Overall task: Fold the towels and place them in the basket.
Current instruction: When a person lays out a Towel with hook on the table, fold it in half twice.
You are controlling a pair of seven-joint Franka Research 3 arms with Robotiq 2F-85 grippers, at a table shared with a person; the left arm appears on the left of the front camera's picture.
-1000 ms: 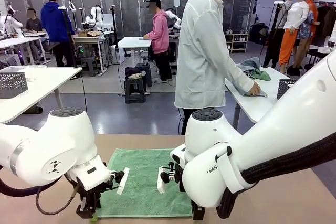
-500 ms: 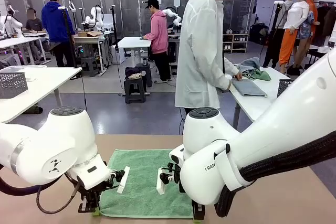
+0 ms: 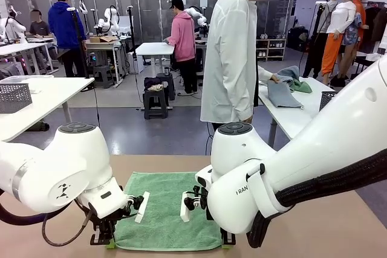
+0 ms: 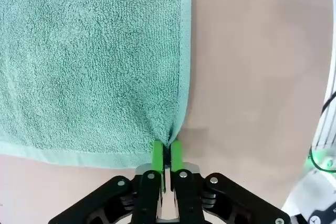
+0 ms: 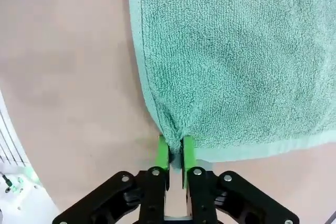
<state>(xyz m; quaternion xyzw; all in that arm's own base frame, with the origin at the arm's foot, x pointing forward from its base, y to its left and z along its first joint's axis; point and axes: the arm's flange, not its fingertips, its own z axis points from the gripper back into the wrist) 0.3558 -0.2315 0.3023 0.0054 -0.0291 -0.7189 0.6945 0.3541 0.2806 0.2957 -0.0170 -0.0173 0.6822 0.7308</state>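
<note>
A mint green towel lies flat on the tan table between my two arms. My left gripper is shut on its near left corner; the left wrist view has the green pads pinching the towel corner into a small pucker. At the near right corner my right gripper is shut on the cloth as well, and in the right wrist view the towel bunches between its pads. A person in a white coat handles a blue-grey towel on a white table behind. The basket is on the white table at far left.
Bare tan tabletop lies on both sides of the green towel. A dark mesh container stands on a white table at far left. Other people and tables fill the room beyond.
Both grippers have closed on the towel's near corners. The person behind has turned and shifted the blue-grey towel on the far table.
</note>
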